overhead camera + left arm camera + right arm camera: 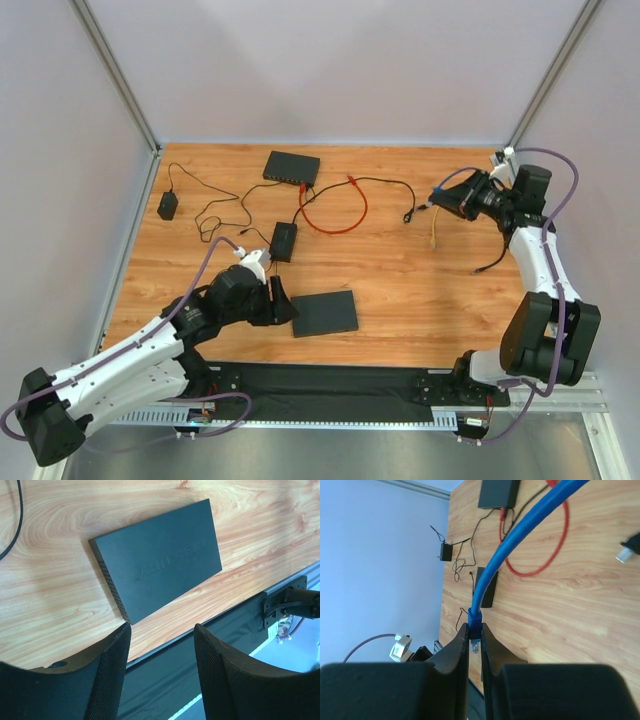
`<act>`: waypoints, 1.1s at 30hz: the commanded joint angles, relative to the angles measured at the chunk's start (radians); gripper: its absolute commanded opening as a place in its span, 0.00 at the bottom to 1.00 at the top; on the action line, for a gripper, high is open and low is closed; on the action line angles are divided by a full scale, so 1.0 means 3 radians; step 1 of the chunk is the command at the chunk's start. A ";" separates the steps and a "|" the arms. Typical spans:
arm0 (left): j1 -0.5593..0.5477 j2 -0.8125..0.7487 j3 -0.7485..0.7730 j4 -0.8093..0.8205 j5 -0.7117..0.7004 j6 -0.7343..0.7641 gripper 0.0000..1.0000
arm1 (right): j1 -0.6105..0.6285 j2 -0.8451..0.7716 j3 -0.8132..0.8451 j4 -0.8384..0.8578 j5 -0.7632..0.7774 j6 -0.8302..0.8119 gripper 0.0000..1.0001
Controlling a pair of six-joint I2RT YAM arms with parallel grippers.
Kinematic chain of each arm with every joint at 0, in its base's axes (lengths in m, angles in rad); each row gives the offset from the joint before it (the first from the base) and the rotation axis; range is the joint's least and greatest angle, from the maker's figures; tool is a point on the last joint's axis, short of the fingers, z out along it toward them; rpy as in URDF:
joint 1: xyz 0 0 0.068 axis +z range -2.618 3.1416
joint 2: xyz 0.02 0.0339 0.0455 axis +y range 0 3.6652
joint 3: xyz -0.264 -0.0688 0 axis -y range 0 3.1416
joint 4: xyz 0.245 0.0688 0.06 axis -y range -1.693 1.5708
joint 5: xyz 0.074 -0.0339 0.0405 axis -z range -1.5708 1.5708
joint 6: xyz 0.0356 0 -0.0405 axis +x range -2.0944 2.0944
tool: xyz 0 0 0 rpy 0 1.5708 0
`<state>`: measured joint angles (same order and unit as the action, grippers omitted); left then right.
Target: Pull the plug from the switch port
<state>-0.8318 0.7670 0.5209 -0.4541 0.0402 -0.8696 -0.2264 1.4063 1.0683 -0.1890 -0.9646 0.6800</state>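
My right gripper is shut on the blue plug of a blue cable, whose clear tip shows between the fingers, free of any port. In the top view this gripper is held above the table's far right. A black switch lies at the back with a red cable at its front; it also shows in the right wrist view. My left gripper is open and empty, just left of a flat dark switch, which sits at the table's front.
A small black box lies mid-table and a thin black wire runs from the switch at the back to a power adapter at the left. A yellow cable hangs near the right gripper. A black mat borders the near edge.
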 commanded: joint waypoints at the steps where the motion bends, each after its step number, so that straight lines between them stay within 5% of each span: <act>1: -0.0009 0.0026 -0.0023 0.0164 0.0086 0.0020 0.61 | -0.0216 -0.0172 -0.0247 -0.0115 -0.0114 -0.0123 0.00; 12: -0.0009 0.0026 -0.0095 0.0215 0.0137 0.0015 0.61 | -0.0421 -0.0183 -0.0202 -0.1470 0.0903 -0.0834 0.04; 20: -0.0009 -0.0026 -0.0161 0.0220 0.0132 0.0035 0.61 | -0.0421 -0.0295 -0.0375 -0.1732 0.1962 -0.0973 0.13; 33: -0.0009 0.0015 -0.0126 0.0200 0.0111 0.0056 0.61 | -0.0294 -0.0162 -0.0677 -0.1461 0.1829 -0.1024 0.13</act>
<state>-0.8318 0.7860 0.4767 -0.4149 0.0715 -0.8677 -0.3401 1.3655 0.8639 -0.6746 -0.4126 0.3935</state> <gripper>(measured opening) 0.611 0.134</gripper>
